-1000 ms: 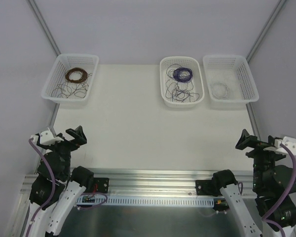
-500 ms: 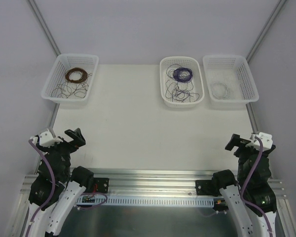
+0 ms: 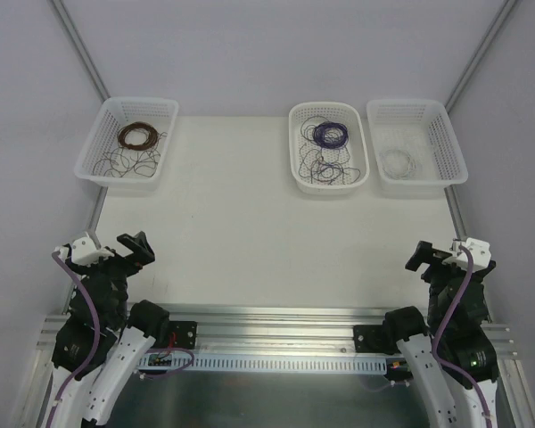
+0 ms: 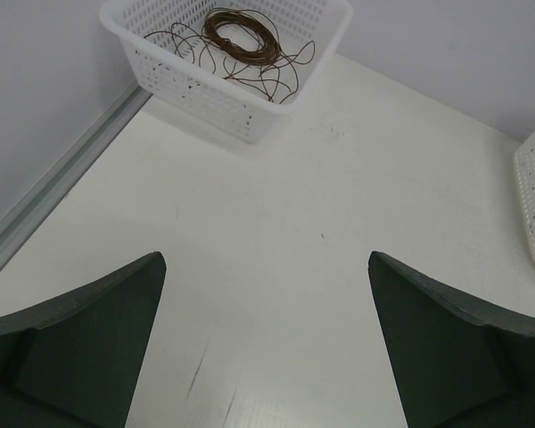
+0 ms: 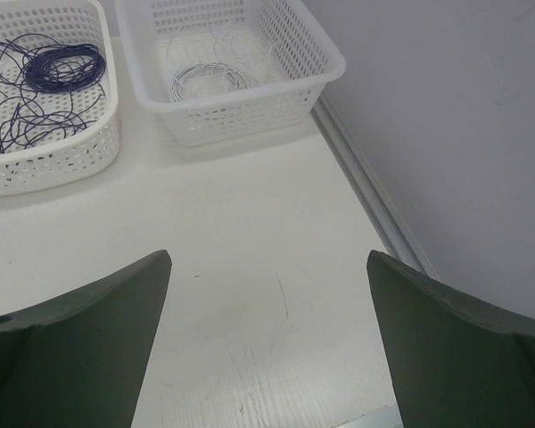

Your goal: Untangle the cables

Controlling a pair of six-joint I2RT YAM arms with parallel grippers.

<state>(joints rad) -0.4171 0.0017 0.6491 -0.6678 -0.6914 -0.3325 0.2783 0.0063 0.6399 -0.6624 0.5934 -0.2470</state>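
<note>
At the near edge of the worktop (image 3: 267,241), both arms sit drawn back over their bases, the left fingers (image 4: 71,348) and right fingers (image 5: 71,339) spread wide apart and gripping nothing, a posture that keeps the surface between them and the baskets free. Along the far edge stand three white perforated baskets, apparently sorting the cables by colour. The left basket (image 3: 96,147) holds a coil of brown cable (image 3: 137,136) with loose loops spilling beside it. The middle basket (image 3: 296,134) holds a purple cable (image 3: 331,135), coiled at the back, with looser strands at the front that look snarled. Just beside it, the right basket (image 3: 450,143) holds a pale cable (image 3: 397,161), hard to trace against the plastic.
</note>
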